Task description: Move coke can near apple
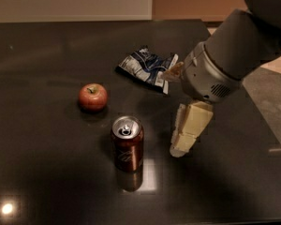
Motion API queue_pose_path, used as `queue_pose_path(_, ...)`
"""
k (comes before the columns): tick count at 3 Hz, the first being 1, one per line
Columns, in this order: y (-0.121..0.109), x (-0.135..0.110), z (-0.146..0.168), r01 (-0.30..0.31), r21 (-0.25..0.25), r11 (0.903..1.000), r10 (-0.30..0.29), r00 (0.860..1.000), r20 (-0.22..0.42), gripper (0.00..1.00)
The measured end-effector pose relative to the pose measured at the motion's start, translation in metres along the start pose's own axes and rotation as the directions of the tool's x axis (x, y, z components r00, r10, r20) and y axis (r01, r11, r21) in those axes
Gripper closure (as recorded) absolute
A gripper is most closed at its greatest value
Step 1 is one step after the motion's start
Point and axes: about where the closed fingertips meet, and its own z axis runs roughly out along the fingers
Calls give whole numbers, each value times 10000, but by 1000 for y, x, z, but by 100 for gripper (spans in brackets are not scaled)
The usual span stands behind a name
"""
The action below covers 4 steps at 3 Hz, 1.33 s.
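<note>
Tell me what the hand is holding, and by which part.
Nothing is held. The hand hangs beside the coke can, clear of it; the can, apple and snack bag all rest on the table.

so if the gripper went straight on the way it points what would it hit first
Likely the bare table, just right of the coke can: the gripper points steeply down, though depth is unclear.

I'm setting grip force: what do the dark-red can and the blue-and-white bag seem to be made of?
The dark-red cylindrical can looks like painted metal: it has a bare silver top with a pull tab. The crumpled blue-and-white snack bag seems to be foil or plastic film, given its sharp creases and sheen. The cream gripper hangs beside the can, apart from it.
</note>
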Motion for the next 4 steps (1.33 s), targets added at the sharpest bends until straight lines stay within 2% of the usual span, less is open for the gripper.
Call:
queue_pose_path(2, 8, -33, 29, 368, -550, 9978, -318, 9955, 894, 0)
queue_pose_path(4, 29, -56, 49, 1153, -899, 9892, -1032, 9861, 1300, 0)
